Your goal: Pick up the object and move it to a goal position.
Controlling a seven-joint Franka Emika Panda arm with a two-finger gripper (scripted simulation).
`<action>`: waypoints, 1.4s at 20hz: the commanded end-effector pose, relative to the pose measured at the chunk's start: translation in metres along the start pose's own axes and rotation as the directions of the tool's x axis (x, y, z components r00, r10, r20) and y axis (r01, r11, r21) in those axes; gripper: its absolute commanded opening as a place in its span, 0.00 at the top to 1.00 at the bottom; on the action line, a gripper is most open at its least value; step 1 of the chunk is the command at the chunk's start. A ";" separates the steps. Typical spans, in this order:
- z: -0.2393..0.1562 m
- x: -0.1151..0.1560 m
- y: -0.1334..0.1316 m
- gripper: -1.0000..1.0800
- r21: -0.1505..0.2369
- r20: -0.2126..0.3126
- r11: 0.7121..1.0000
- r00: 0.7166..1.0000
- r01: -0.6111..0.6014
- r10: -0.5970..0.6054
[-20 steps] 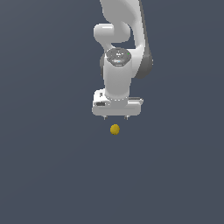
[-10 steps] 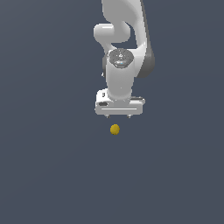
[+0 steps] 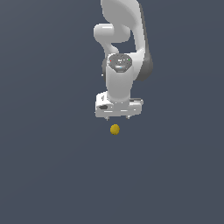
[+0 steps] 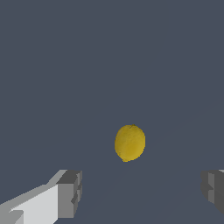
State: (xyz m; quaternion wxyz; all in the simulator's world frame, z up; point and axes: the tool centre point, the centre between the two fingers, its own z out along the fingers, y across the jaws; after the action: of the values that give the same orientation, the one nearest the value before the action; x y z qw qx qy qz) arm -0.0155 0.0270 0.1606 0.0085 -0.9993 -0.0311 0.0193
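The object [image 3: 114, 129] is a small yellow-gold lemon lying on the dark grey floor, just below the white gripper [image 3: 118, 117] in the exterior view. In the wrist view the object [image 4: 129, 143] looks slightly egg-shaped and lies between and beyond the two grey fingertips [image 4: 70, 194], which stand far apart. The gripper [image 4: 142, 192] is open with nothing between its fingers and does not touch the lemon.
The white arm [image 3: 124, 52] rises behind the gripper toward the top of the exterior view. A plain dark grey surface [image 3: 52, 166] surrounds the lemon on all sides.
The arm has shifted slightly, with the gripper hand a touch lower in the exterior view than a second ago. The lemon has not moved.
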 end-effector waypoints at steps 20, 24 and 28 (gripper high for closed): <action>0.075 -0.008 0.010 0.04 -0.032 -0.023 0.896 0.896 0.444 -0.444; 0.081 -0.009 0.011 0.04 -0.034 -0.024 0.879 0.879 0.476 -0.476; 0.082 -0.009 0.011 0.04 -0.034 -0.024 0.873 0.873 0.486 -0.487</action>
State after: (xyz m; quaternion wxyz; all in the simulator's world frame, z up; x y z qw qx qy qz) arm -0.0274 0.0169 0.0788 0.0001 -0.9603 -0.2790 0.0005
